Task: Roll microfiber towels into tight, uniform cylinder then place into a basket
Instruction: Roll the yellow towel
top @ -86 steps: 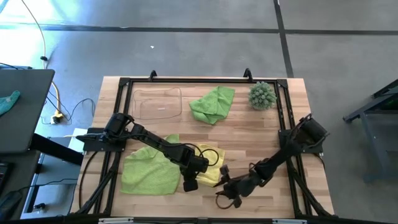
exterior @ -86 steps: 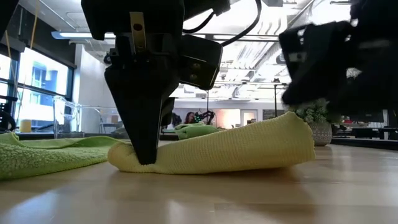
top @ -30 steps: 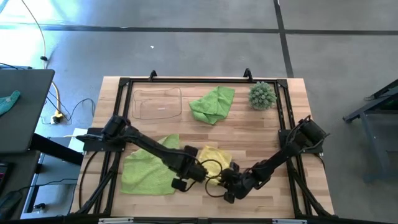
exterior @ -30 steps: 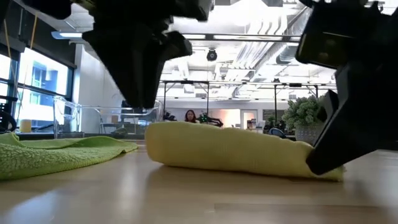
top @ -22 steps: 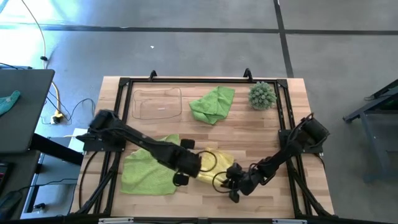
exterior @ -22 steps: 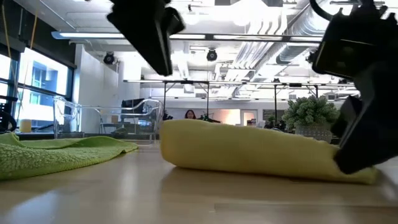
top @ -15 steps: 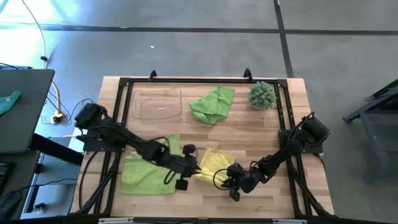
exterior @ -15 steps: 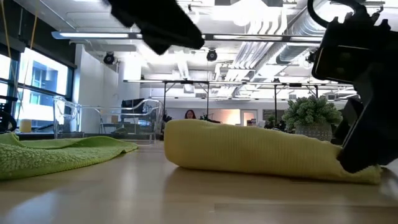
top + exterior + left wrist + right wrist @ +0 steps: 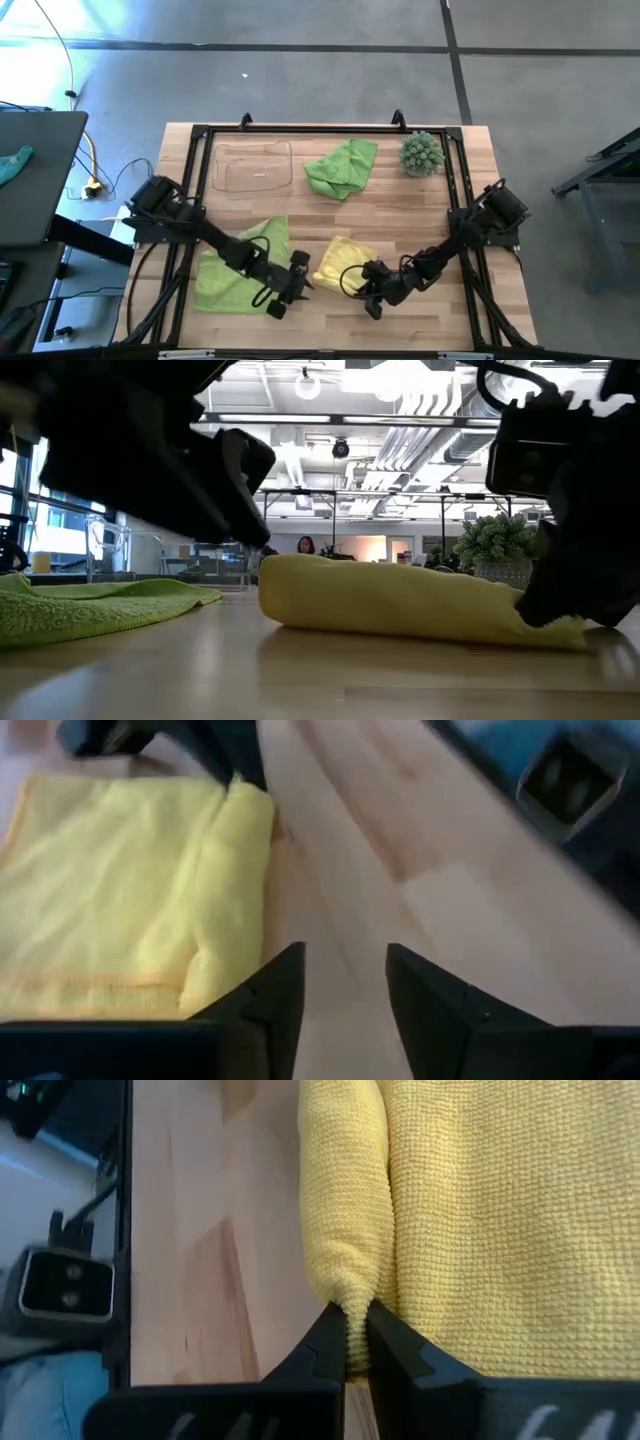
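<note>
So here we've got the yellow towel (image 9: 340, 265) lying near the front middle of the wooden worktop (image 9: 400, 215), with one edge rolled up into a fat ridge. In the low view it reads as a long yellow roll (image 9: 400, 605) sitting flat on the wood.

The right end effector (image 9: 368, 290) is down at the worktop at the towel's front right corner, and in its own wrist view we can see both fingers (image 9: 330, 1345) pinched tight on the end of that rolled ridge (image 9: 345, 1230), so it's clenched and grasping the yellow towel.

The left end effector (image 9: 290, 285) sits just beside the towel's left edge, between it and the spread-out lime green towel (image 9: 240, 270). Its wrist view shows the two fingers (image 9: 275, 995) spread apart with bare wood between them, nothing held, and the yellow towel (image 9: 130, 890) lying just ahead of them. So released, basically.

A second lime green towel (image 9: 342, 167) is crumpled toward the back of the worktop, well apart from both arms. Just beside it on its left is the clear basket (image 9: 288, 170), and we can't see any towel in it. Over by the back right corner there's the spiky green ball plant (image 9: 421, 153), which also shows up behind the roll in the low view (image 9: 497, 545).
</note>
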{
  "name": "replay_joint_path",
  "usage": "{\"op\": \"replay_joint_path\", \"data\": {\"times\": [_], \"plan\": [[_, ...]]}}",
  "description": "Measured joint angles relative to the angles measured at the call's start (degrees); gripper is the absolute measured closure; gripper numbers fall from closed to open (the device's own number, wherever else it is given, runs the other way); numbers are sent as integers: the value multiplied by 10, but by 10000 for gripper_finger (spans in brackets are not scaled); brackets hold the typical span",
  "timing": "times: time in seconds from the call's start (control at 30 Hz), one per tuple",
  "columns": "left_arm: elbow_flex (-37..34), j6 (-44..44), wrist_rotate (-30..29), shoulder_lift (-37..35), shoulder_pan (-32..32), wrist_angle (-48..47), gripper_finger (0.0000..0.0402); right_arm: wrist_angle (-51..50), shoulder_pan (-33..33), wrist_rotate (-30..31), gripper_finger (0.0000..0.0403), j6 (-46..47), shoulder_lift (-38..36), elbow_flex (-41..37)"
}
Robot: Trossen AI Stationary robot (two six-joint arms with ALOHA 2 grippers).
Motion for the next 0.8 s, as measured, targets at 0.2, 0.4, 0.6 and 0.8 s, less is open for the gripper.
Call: {"op": "replay_joint_path", "data": {"times": [0.2, 0.4, 0.6, 0.8], "plan": [[0, 124, -72, 12, -14, 8, 255, 1, -9, 3, 397, 32, -2, 0], [0, 152, -83, 27, 11, 11, 254, 2, -14, 5, 397, 48, -2, 0], [0, 159, -82, 30, 41, 30, 254, 2, -14, 5, 396, 49, -2, 0], [0, 171, -20, 30, 68, 38, 254, 2, -14, 5, 396, 47, -2, 0]]}}
